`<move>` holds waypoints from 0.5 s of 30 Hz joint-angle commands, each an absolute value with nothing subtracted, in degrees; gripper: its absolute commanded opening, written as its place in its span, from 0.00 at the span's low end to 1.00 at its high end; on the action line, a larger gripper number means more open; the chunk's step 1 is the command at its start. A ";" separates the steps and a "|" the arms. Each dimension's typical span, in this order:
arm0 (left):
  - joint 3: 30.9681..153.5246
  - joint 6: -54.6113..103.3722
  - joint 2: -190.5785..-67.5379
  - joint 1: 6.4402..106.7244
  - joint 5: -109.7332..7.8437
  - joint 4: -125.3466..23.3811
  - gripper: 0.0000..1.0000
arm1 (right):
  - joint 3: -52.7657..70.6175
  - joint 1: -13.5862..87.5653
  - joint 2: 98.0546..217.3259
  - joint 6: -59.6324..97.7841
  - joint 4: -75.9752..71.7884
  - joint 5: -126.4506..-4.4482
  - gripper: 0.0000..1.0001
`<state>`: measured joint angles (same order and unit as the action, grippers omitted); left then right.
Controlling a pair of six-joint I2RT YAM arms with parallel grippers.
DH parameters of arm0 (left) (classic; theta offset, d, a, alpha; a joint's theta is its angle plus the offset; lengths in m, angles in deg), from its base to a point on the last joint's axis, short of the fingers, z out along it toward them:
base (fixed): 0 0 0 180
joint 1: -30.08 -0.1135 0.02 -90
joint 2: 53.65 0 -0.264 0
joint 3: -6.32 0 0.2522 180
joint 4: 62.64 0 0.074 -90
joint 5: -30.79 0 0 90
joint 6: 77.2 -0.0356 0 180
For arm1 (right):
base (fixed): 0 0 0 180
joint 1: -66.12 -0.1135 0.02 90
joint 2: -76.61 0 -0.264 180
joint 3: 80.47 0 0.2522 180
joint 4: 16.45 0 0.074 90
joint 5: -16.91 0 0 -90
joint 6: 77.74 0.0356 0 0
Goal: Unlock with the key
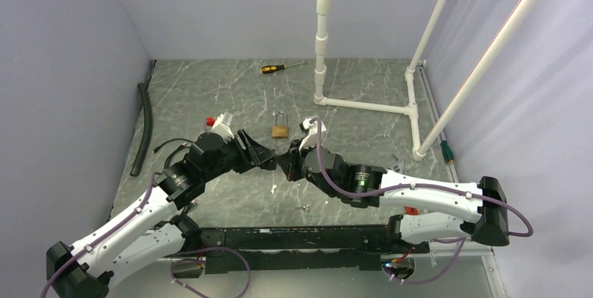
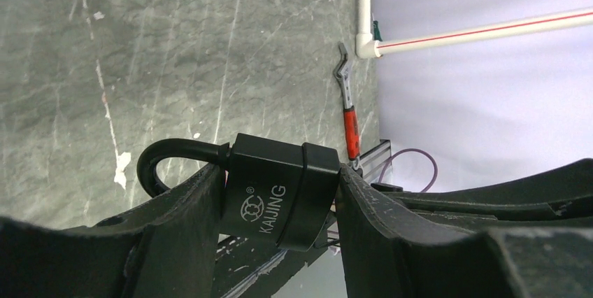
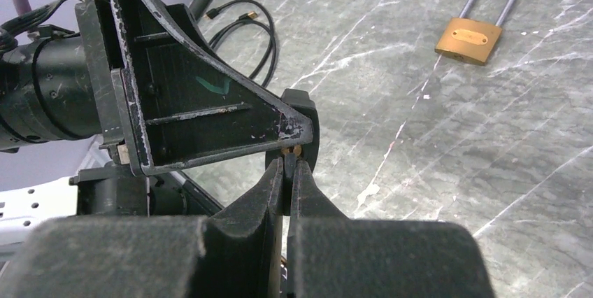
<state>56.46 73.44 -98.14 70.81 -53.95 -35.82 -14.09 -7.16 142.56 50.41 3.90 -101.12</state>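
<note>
Your left gripper (image 2: 278, 172) is clamped on the black padlock (image 2: 269, 196), one finger on the shackle end and one on the keyway end, shackle sticking out to the left of the fingers. Your right gripper (image 3: 287, 165) is pressed tight on the key (image 3: 294, 150). Only a brass sliver shows at the fingertips, right against the padlock's end. You can't tell from any view whether the key is in the keyway: the left gripper's finger covers most of the padlock body in the right wrist view, and in the top view the two grippers hide the contact point.

The two grippers meet tip to tip mid-table (image 1: 210, 95). Around them:
- brass padlock (image 1: 280, 129) lying flat just beyond the grippers, apart from both
- screwdriver (image 1: 278, 68) near the far edge, well clear
- black hose (image 1: 145, 123) along the left edge
- black cables (image 3: 245, 22) behind the left gripper
- white PVC frame (image 1: 363, 106) far right
- red-handled wrench (image 2: 349, 119) near the frame's corner
</note>
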 commanded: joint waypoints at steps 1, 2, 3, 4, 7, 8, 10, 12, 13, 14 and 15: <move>62.87 79.77 -96.46 72.42 -49.32 -39.95 0.00 | -10.33 -7.82 145.51 50.97 -0.81 -96.87 0.00; 63.45 79.75 -96.65 72.41 -49.83 -38.93 0.00 | -10.15 -7.80 145.82 51.06 -0.76 -96.88 0.00; 63.95 79.70 -96.81 72.38 -49.88 -38.38 0.00 | -10.11 -7.80 145.98 51.15 -0.82 -96.83 0.00; 64.28 79.56 -97.09 72.42 -49.75 -38.20 0.00 | -10.17 -7.80 146.08 51.26 -0.91 -96.82 0.00; 64.68 79.28 -98.02 72.39 -49.05 -39.22 0.00 | -10.09 -7.80 146.43 51.42 -1.19 -96.78 0.00; 64.72 79.31 -98.39 72.40 -49.02 -39.54 0.00 | -9.80 -7.80 146.74 51.41 -1.08 -96.74 0.00; 64.85 79.24 -99.07 72.43 -48.73 -40.48 0.00 | -9.00 -7.80 147.36 51.09 -0.58 -96.74 0.00; 65.17 79.14 -99.77 72.37 -48.45 -41.02 0.00 | -8.75 -7.81 147.76 51.02 -0.32 -96.73 0.00; 65.43 78.92 -100.13 72.39 -48.26 -41.01 0.00 | -8.77 -7.80 147.80 51.02 -0.32 -96.73 0.00; 65.77 78.75 -100.55 72.37 -48.08 -40.97 0.00 | -8.79 -7.80 147.85 50.98 -0.38 -96.73 0.00; 66.04 78.70 -100.84 72.47 -47.93 -40.90 0.00 | -8.81 -7.80 147.83 51.02 -0.40 -96.88 0.00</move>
